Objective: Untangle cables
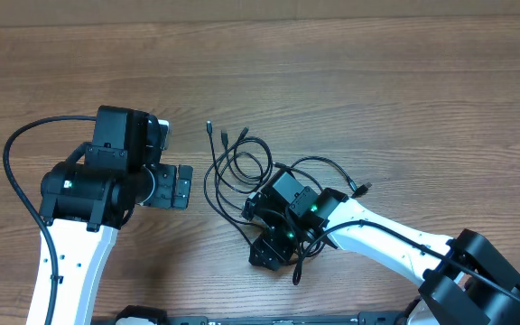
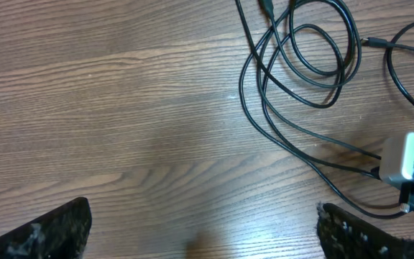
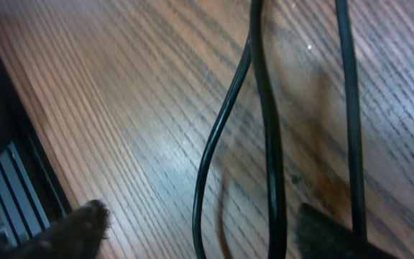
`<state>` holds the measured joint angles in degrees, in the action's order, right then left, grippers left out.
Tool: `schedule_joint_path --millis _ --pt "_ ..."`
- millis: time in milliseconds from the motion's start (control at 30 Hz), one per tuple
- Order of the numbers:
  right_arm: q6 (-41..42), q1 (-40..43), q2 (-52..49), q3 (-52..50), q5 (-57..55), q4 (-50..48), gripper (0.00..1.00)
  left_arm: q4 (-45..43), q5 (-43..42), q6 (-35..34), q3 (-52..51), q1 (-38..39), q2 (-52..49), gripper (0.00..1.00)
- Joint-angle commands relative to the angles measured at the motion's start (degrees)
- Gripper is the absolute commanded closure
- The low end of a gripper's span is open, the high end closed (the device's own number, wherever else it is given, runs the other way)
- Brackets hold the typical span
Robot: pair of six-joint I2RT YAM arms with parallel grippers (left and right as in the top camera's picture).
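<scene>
The cables (image 1: 240,165) are thin black cords lying in loose overlapping loops at the table's middle, with small plugs at the top left (image 1: 209,126) and at the right (image 1: 364,188). My left gripper (image 1: 177,187) is open and empty, just left of the loops; in the left wrist view its fingers (image 2: 203,230) are spread wide over bare wood, with the cables (image 2: 307,101) at the upper right. My right gripper (image 1: 255,233) is low over the bundle's lower part. In the right wrist view it (image 3: 207,234) is open, with cable strands (image 3: 264,108) running between its fingers.
The wooden table (image 1: 404,90) stretches behind and to both sides of the cables. A thicker black arm wire (image 1: 12,171) loops out left of the left arm. The table's front edge and a black rail (image 3: 13,180) lie close beside the right gripper.
</scene>
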<state>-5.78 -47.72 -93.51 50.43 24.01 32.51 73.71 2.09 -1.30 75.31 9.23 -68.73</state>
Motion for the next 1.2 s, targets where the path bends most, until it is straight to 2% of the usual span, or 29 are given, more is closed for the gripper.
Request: schedule_joint_path --millis 0,500,567,600,733,867,967,1033,1067,1167 --pt "0.0 -0.3 -0.2 -0.2 0.7 -2.1 0.29 -0.2 -0.9 -0.2 0.3 -0.3 0.5 0.0" --pt "1.5 -0.1 -4.6 -0.1 1.1 -13.2 0.33 -0.2 -0.9 -0.2 0.3 -0.3 0.5 0.0" --pt "1.6 -0.1 -4.6 -0.1 1.1 -14.9 0.38 -0.2 -0.9 -0.2 0.3 -0.3 0.5 0.0" --pt "1.6 -0.1 -4.7 -0.1 1.1 -16.3 0.48 -0.2 -0.9 -0.2 0.3 -0.3 0.5 0.0" --pt "3.6 -0.1 -7.0 -0.1 1.1 -20.1 0.5 -0.2 -0.8 -0.2 0.3 -0.3 0.5 0.0" --pt "10.0 -0.1 -8.3 -0.1 1.1 -22.8 0.65 -0.2 -0.8 -0.2 0.3 -0.3 0.5 0.0" --pt "11.6 -0.1 -8.3 -0.1 1.5 -22.3 0.74 -0.2 -0.9 -0.2 0.3 -0.3 0.5 0.0" --pt "12.0 0.2 -7.6 0.3 2.3 -21.1 0.85 -0.2 -0.9 -0.2 0.3 -0.3 0.5 0.0" --pt "12.0 0.8 -6.6 1.6 3.3 -18.4 0.96 -0.2 -0.9 -0.2 0.3 -0.3 0.5 0.0" --pt "11.7 3.1 -2.5 6.4 3.5 -8.1 0.96 -0.2 -0.9 -0.2 0.3 -0.3 0.5 0.01"
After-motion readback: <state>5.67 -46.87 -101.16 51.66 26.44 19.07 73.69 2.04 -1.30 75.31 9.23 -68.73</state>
